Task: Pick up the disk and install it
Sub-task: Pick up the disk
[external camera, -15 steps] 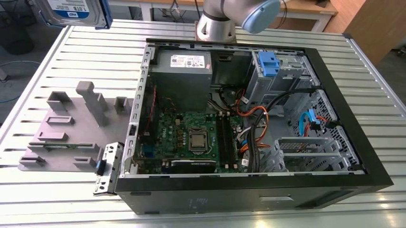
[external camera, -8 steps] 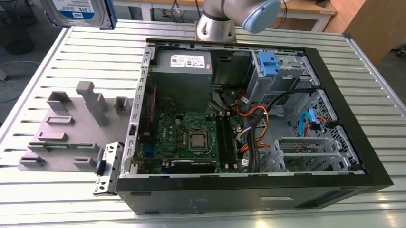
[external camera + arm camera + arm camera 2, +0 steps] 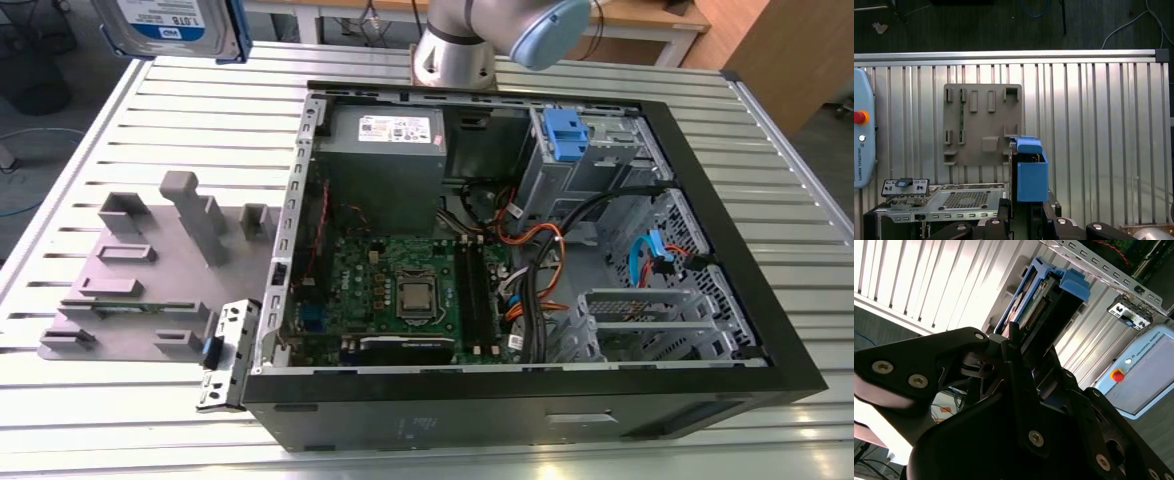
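Disk [image 3: 1046, 305] seemingly pinched edge-on in the gripper [image 3: 1029, 347], above the table [image 3: 1104, 125].

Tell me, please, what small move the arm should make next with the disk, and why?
Probably carry the disk toward the blue-handled drive cage: the gripper has it clamped, but it hangs at the exterior view's upper left, outside the computer case.

In the exterior view we are looking obliquely down, fairly near, on the computer case [image 3: 534, 250]. In the first wrist view we are looking straight down on the counter [image 3: 1094, 125] from higher; in the second wrist view, closely along the fingers [image 3: 1021, 390]. Both wrist views are sharing the disk [image 3: 1031, 172].
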Robot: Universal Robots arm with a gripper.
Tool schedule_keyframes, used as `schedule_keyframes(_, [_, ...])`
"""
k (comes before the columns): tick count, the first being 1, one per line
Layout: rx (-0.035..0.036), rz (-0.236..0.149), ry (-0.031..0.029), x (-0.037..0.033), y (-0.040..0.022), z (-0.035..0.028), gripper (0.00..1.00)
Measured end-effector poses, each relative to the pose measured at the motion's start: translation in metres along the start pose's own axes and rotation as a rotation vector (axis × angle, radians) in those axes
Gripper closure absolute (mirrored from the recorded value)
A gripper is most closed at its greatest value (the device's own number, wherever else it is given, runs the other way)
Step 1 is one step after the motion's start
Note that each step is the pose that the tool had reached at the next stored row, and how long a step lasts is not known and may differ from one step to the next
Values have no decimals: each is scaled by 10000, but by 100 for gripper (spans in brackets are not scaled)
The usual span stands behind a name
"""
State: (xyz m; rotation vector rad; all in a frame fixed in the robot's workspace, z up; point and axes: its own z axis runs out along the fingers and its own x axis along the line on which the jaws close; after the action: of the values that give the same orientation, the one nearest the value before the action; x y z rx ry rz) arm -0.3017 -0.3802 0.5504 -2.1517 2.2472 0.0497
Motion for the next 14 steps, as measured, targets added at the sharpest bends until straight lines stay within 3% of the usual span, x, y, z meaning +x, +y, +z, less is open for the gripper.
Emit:
schedule_keyframes(10, [0, -2, -7, -1, -11, 1, 65])
schedule_keyframes(14, [-1, -1, -7, -2, -42, 2, 65])
